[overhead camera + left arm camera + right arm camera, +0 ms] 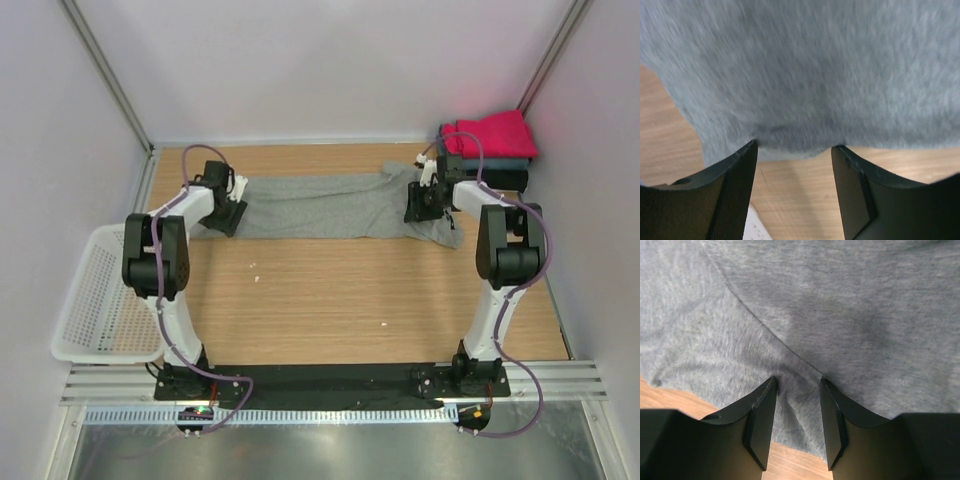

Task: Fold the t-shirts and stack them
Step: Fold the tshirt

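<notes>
My left gripper [795,150] and right gripper [797,385] are resting part-open, gripping nothing, on the large heather-grey cotton t-shirt [320,205]; I am recommending simultaneous, level pinches.

A light wood-grain table [330,300] fills the middle, closed in by plain white walls: a far wall [330,70], a left wall [50,120] and a right wall [600,150]. 2 grey metal posts [105,75] slant up from the far corners. A white mesh basket [90,300] sits at the table's left edge. Ribbed aluminium rails [560,378] run along the near edge, with a brushed metal sheet [330,452] nearer. The light is soft and even.
</notes>
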You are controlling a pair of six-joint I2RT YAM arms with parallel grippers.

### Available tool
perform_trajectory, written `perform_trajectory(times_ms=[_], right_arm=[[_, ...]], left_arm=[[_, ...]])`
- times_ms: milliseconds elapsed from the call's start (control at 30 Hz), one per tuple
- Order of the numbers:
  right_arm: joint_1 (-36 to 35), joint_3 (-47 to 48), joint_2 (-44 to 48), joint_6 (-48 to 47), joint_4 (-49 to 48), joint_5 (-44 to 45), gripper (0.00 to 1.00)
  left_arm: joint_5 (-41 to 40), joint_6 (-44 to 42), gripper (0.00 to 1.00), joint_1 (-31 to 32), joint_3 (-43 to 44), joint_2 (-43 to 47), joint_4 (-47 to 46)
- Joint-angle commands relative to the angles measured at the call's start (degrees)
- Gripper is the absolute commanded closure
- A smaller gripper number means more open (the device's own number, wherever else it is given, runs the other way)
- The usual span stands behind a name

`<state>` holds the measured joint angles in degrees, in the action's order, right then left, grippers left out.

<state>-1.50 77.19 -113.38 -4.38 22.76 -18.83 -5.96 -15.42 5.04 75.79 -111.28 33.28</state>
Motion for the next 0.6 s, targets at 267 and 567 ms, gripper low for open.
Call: perform_trajectory(times_ms=[267,567], right_arm=[[0.09,11.04,-8.86,-2.91,4.30,7.05,0.54],[0.09,21.42,-15.81,-4.58,8.26,9.25,0.53]], left_arm=[[-1.60,0.92,0.38,0.94,-4.76,-0.09,-1.64],[-1.08,0.30,0.38,1.47,-17.16,10.11,-0.76]])
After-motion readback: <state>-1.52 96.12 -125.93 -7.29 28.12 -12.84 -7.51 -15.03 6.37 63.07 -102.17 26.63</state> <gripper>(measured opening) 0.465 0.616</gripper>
